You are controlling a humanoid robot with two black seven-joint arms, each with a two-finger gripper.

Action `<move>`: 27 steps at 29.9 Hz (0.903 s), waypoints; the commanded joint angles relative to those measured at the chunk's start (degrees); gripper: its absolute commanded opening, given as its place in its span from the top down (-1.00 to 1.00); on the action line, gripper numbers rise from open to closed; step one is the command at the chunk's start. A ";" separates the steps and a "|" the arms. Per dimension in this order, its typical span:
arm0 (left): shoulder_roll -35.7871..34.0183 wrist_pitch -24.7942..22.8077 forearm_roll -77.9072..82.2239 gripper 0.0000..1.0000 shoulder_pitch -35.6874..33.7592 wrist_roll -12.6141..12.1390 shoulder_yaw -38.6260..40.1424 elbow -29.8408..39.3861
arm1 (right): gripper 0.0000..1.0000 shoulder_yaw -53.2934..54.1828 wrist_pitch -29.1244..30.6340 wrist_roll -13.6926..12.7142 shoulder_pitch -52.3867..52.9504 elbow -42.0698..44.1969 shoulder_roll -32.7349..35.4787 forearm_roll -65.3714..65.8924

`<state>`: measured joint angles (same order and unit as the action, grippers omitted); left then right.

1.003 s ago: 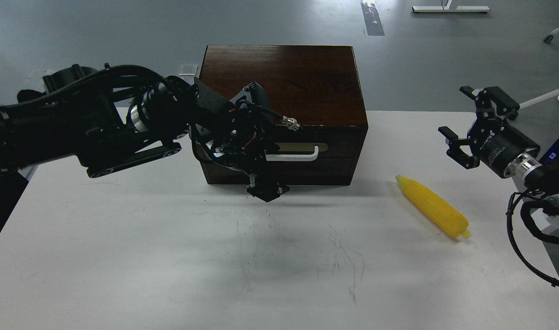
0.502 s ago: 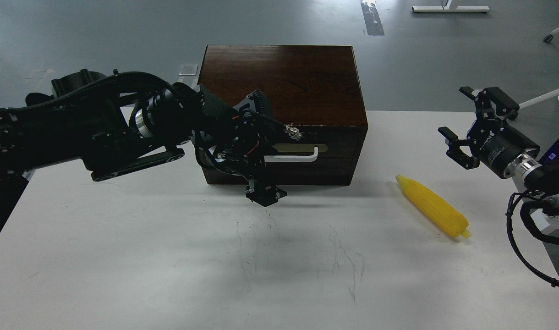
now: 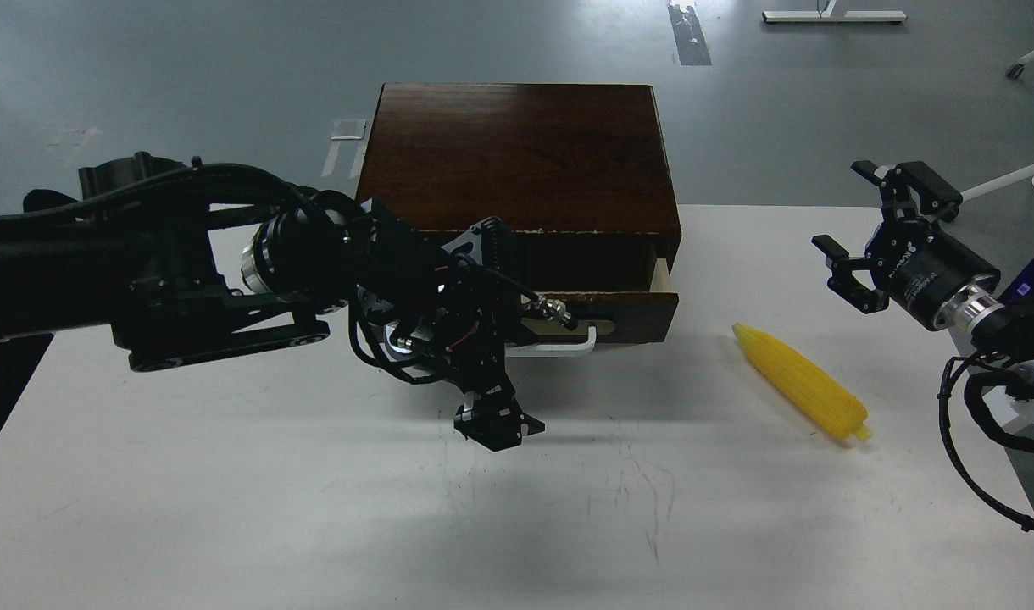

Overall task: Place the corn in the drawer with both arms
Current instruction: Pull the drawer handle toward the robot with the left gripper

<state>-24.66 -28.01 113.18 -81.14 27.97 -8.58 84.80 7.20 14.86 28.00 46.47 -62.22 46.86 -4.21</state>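
The dark wooden cabinet stands at the back middle of the white table. Its drawer is pulled out a short way, and a strip of its pale wood side shows on the right. My left gripper is at the left end of the white bar handle and is open; one black finger hangs below. The yellow corn lies on the table right of the drawer, tapered end towards the cabinet. My right gripper is open and empty, above and right of the corn.
The white table has faint dark scratch marks at the front middle. Its right edge runs close to my right arm. Grey floor lies behind the cabinet, with a white stand base far back.
My left arm has drawn back towards me and the drawer has slid out of the cabinet with it. The corn and the right gripper have not moved.
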 commanded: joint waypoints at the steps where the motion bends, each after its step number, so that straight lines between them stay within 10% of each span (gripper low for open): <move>1: -0.83 0.01 -0.24 -0.98 0.02 0.03 0.05 3.18 | -1.00 0.00 0.00 0.00 0.03 0.08 -0.01 -0.01; 27: -3.56 0.01 0.37 -0.98 -1.56 0.03 0.58 3.27 | -1.00 0.00 0.00 0.00 -0.24 -0.01 -0.10 -0.01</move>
<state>-27.82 -27.95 113.52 -82.62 28.04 -7.82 88.09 7.20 14.86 28.00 46.30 -62.22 46.76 -4.21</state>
